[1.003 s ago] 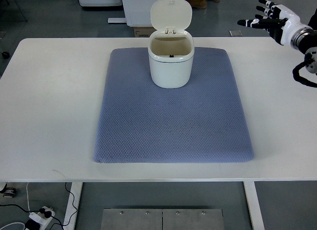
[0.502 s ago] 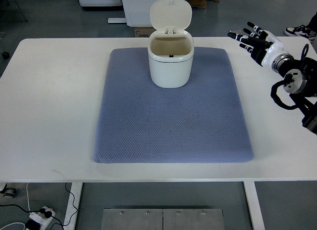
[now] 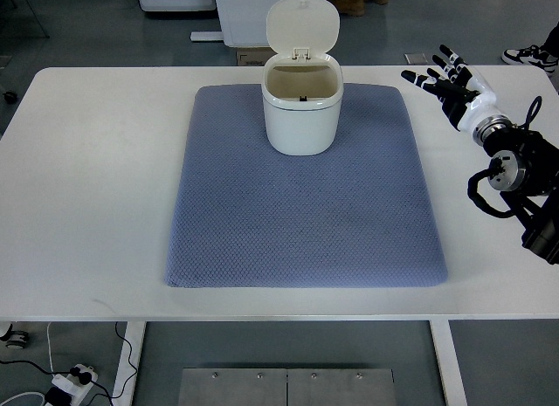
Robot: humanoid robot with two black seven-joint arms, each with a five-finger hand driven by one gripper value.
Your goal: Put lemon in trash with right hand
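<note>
Lemon is nowhere to be seen on the bench (image 3: 96,188) or on the blue mat (image 3: 306,214); from this angle the inside of the trash bin (image 3: 301,109) shows only its pale walls, so whether the fruit lies at the bottom cannot be told. The bin stands at the far middle of the mat with its lid tipped up and back, mouth open. The right robot hand (image 3: 450,87) hovers over the far right part of the bench, just off the mat's corner, fingers spread wide and holding nothing. The left arm is out of view. The main risk from here, as I judge it, is a wasted reach: with no lemon in sight, the hand may close on air or sweep toward the bin and knock the light container or its raised lid. Dark cables looping at the wrist could also snag if the arm swings low across the bench.
</note>
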